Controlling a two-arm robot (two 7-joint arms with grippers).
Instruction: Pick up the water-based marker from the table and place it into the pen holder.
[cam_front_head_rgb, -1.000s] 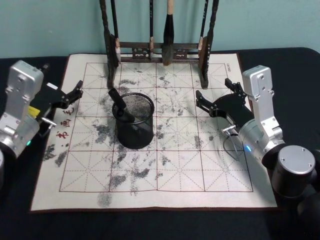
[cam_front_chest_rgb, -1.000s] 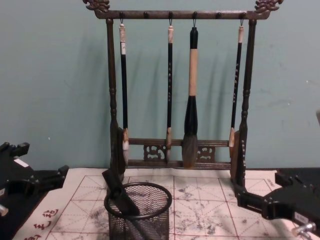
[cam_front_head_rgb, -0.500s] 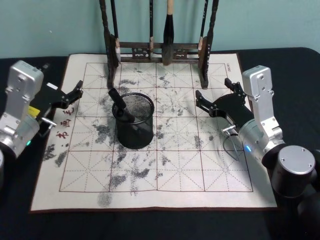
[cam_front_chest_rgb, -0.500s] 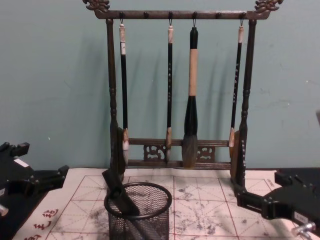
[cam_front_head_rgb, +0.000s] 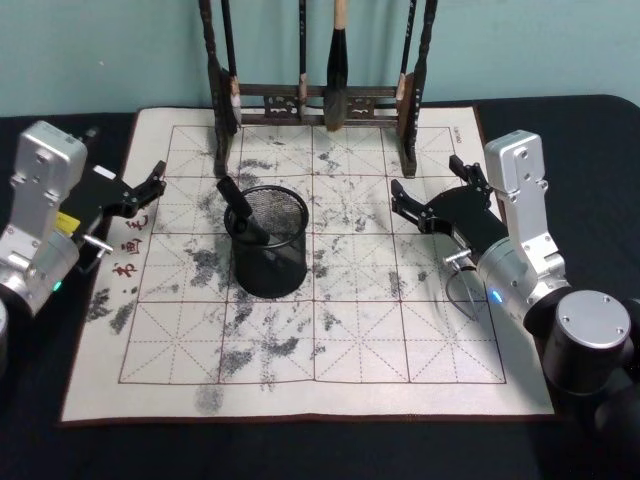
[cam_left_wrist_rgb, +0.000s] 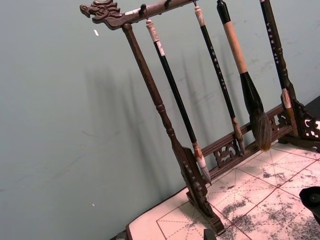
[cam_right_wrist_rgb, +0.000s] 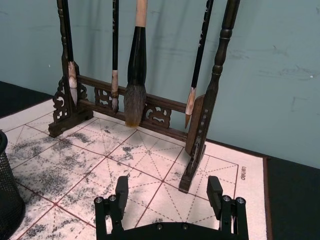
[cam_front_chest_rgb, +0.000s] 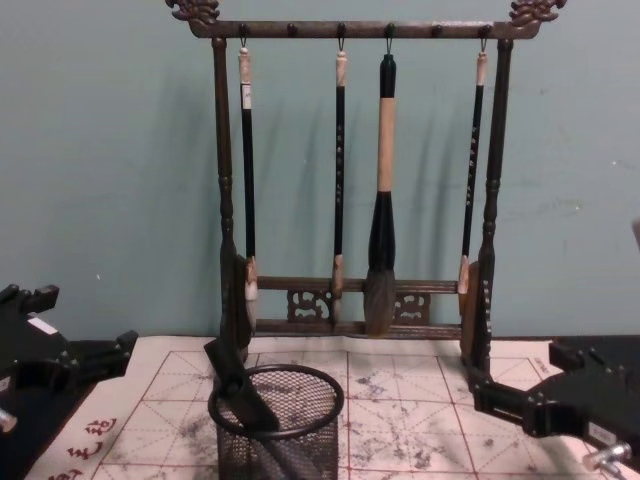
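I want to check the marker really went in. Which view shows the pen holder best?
The head view: the whole pen holder from above, with the marker leaning inside. The chest view cuts off its lower part; the right wrist view catches a sliver of mesh at its edge.

**Marker in the mesh cup, brush rack behind**

A black marker is seen leaning in the pen holder at lower centre. The brush rack with four hung brushes stands behind. Dark gripper parts are seen at both lower edges.
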